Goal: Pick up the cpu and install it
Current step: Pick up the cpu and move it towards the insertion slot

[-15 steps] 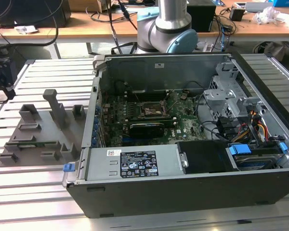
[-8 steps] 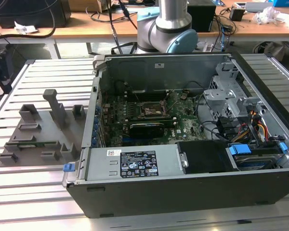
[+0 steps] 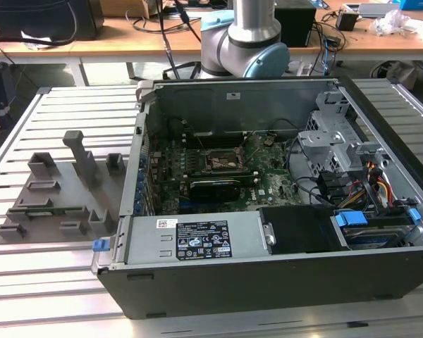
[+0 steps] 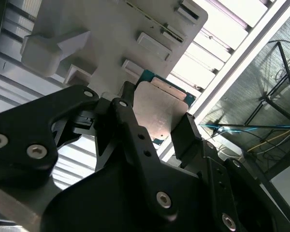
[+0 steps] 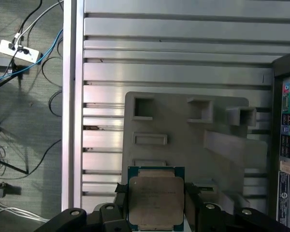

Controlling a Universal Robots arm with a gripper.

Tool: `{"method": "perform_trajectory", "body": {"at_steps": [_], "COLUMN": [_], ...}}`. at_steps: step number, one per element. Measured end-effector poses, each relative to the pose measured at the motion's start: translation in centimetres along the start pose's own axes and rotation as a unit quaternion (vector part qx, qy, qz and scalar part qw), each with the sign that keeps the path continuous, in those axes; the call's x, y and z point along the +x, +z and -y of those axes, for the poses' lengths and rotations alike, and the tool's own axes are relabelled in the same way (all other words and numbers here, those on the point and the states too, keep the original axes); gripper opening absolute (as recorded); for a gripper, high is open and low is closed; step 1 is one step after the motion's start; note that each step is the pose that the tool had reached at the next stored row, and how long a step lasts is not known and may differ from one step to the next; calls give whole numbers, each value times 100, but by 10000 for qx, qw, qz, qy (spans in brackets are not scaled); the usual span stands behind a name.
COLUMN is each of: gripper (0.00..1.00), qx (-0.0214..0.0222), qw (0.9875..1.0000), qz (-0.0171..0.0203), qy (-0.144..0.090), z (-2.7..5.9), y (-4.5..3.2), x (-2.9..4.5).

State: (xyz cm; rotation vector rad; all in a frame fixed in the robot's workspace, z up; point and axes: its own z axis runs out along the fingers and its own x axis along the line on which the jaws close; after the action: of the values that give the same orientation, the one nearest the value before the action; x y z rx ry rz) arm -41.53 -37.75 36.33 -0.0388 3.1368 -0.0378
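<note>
Gripping the cpu [image 5: 156, 202] by two opposite edges, the gripper [image 5: 156, 193] is clamped on it. Its black fingers [image 4: 185, 134] press against the chip's sides, so the silvery lid and green rim are left bare in both wrist views. The chip hangs flat over one edge of the grey parts tray [image 5: 174, 125], seemingly off its surface, probably held level for seating. Just beside that tray, in the exterior view, stands the open computer case [image 3: 268, 282], its motherboard socket [image 3: 222, 160] showing a dark centre
</note>
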Motion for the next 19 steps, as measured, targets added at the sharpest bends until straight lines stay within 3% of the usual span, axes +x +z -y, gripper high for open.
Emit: {"method": "perform_trajectory", "body": {"at_steps": [5,11,19], "gripper": [55,55,55], "qx": [0,0,0], "qw": [10000,10000,10000], "qz": [0,0,0], "qy": [0,0,0], "z": [3,8,12], "y": [-107,-312,-505], "x": [0,-1,-2]}}
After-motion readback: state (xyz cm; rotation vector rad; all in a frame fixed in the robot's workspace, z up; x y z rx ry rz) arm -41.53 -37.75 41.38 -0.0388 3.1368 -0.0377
